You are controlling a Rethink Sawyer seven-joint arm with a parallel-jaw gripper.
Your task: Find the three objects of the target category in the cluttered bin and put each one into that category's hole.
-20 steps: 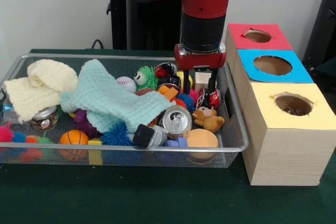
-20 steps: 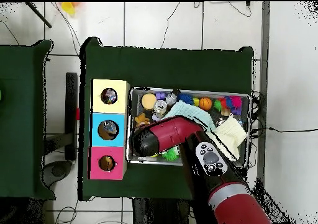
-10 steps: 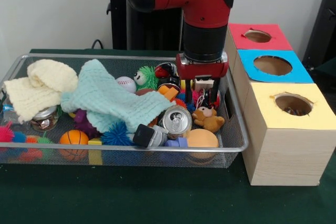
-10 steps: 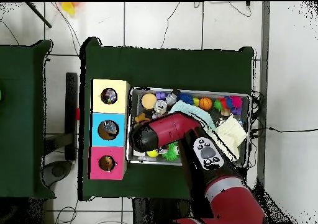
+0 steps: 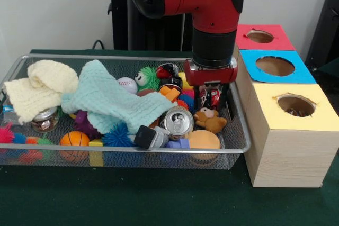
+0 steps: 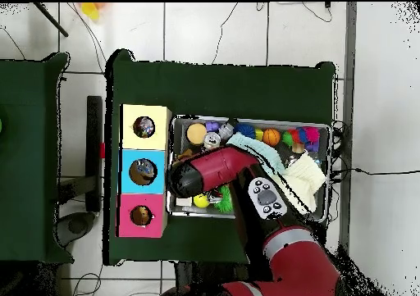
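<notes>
My gripper (image 5: 212,98) hangs low inside the right end of the wire bin (image 5: 239,130), close to the bin wall beside the boxes. It is open, with the jaws either side of a small red and black toy (image 5: 213,97); I cannot tell if they touch it. A similar red and black toy (image 5: 168,70) lies further back. Three boxes stand to the right with a red hole (image 5: 259,36), a blue hole (image 5: 275,65) and a yellow hole (image 5: 296,105). In the overhead view the red arm (image 6: 209,172) covers the gripper.
A brown teddy bear (image 5: 210,120), a drink can (image 5: 177,122) and a light orange disc (image 5: 204,140) lie just in front of the gripper. A teal cloth (image 5: 106,101) and a cream cloth (image 5: 42,86) cover the bin's middle and left. Balls and spiky toys fill the rest.
The gripper has shifted right towards the boxes and dropped lower into the bin, coming down around the red and black toy.
</notes>
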